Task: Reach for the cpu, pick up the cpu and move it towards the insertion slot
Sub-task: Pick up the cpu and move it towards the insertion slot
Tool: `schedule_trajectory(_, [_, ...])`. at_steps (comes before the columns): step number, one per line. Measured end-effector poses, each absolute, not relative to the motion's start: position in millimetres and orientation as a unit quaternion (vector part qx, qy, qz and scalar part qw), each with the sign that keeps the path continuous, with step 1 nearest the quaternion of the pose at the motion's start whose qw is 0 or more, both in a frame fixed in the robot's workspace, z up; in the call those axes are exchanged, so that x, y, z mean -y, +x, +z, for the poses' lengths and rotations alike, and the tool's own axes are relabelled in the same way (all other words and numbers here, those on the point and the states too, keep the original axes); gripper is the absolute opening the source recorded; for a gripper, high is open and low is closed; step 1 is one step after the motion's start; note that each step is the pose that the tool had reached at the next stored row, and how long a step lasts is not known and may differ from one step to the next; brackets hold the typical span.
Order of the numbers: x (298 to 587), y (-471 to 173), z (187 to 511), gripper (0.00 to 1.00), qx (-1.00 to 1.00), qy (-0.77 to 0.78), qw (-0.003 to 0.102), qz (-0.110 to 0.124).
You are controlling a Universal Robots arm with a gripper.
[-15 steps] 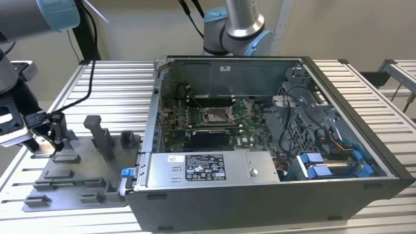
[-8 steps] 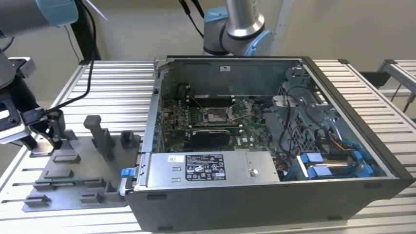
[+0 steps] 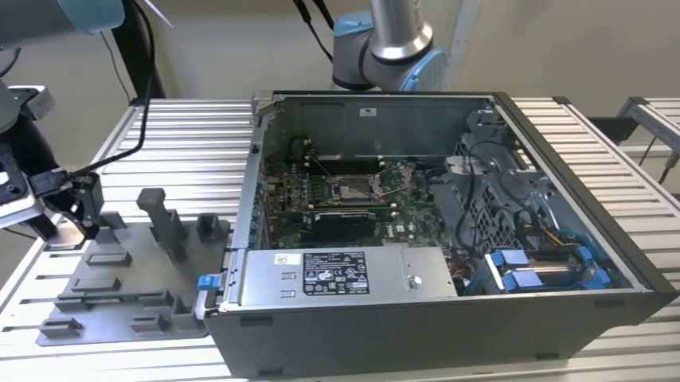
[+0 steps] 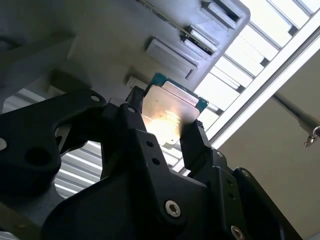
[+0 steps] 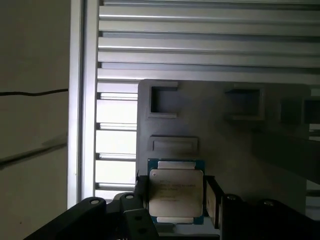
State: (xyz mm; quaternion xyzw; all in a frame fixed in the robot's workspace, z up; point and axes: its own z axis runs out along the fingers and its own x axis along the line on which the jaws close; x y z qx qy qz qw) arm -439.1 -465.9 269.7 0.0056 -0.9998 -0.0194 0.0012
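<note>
Two fingers point(image 5: 214, 200) pinching the cpu point(image 5: 176, 194).
My gripper's point(image 4: 165, 117) clamped on its edges at the fixture plate's point(image 5: 225, 135) corner.

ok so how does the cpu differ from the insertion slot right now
The cpu is loose, clamped between the jaws of the gripper over the grey fixture tray; the insertion slot is fixed inside the computer case. The cpu shows a solid silvery top with a thin green edge; the insertion slot shows a dark centre inside a shiny metal frame. Both are square.
</note>
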Motion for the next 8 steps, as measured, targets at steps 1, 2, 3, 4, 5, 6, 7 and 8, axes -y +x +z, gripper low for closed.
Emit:
schedule_trajectory(1, [465.8, -439.1, 271.6, 0.00, 1.000, 0.006, 0.001, -0.019])
schedule_trajectory(2, [465.9, -439.1, 272.4, 0.00, 1.000, 0.006, 0.001, -0.019])
schedule_trajectory(3, [465.9, -439.1, 273.3, 0.00, 1.000, 0.006, 0.001, -0.019])
schedule_trajectory(4, [465.9, -439.0, 274.3, 0.00, 1.000, 0.006, 0.001, -0.019])
schedule_trajectory(5, [465.9, -439.1, 275.4, 0.00, 1.000, 0.006, 0.001, -0.019])
schedule_trajectory(6, [465.9, -439.1, 276.5, 0.00, 1.000, 0.006, 0.001, -0.019])
schedule_trajectory(7, [465.9, -439.1, 277.7, 0.00, 1.000, 0.006, 0.001, -0.019])
schedule_trajectory(8, [465.9, -439.1, 279.0, 0.00, 1.000, 0.006, 0.001, -0.019])
